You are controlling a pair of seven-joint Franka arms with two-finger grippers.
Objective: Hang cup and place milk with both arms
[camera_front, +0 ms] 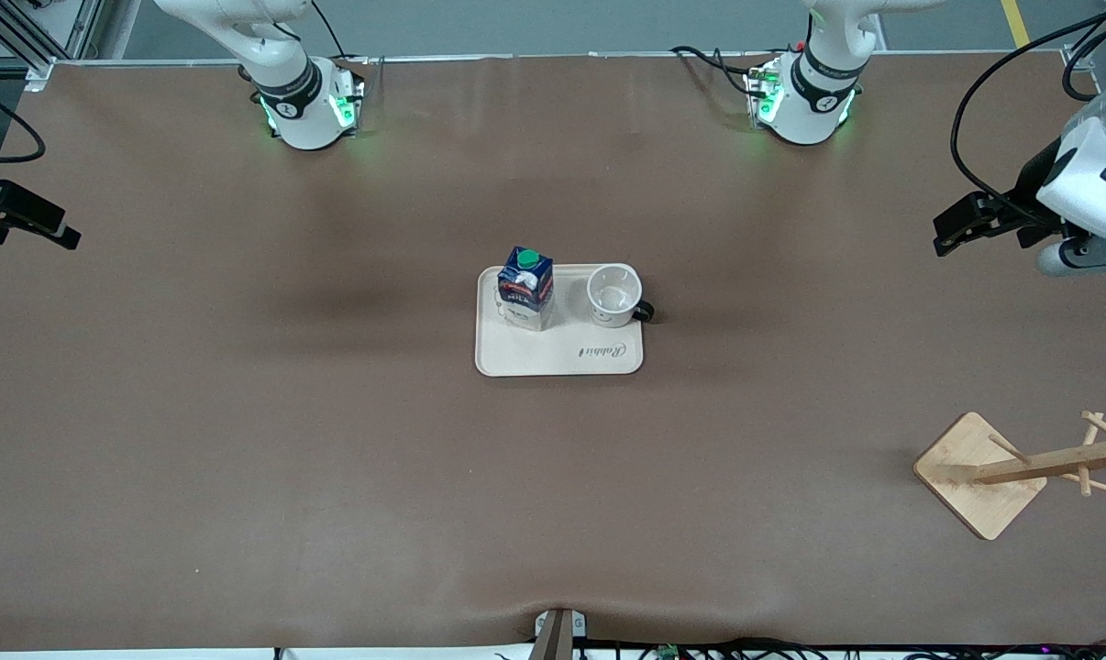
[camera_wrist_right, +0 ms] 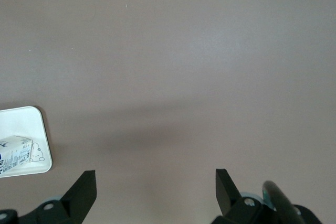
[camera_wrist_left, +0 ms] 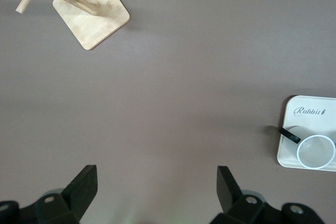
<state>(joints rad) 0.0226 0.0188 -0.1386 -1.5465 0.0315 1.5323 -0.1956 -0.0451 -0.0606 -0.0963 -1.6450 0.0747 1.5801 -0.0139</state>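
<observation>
A: Which step is in hand now?

B: I think the very first one, nothing is picked yet. The cup (camera_front: 613, 294) and the milk (camera_front: 526, 287) both stand upright on the cream tray (camera_front: 559, 356) in the middle of the worktop (camera_front: 241, 440), side by side but not touching. The milk is toward the right arm's end, the cup toward the left arm's end, and its black handle points to that end.

A: And the hands?

B: The left hand (camera_wrist_left: 155, 190) hangs high over the left arm's end of the worktop, fingers wide, holding nothing. The right hand (camera_wrist_right: 155, 188) hangs over the right arm's end, also wide and empty.

A: What does the next move ask for?

B: Probably each arm must travel in to the tray: the left to the cup, the right to the milk. The cup then goes to the wooden rack (camera_front: 1021, 469), well apart from the tray and nearer to the front camera.

A: How many things?

B: One cup, one milk, one tray, one rack, two hands.
</observation>
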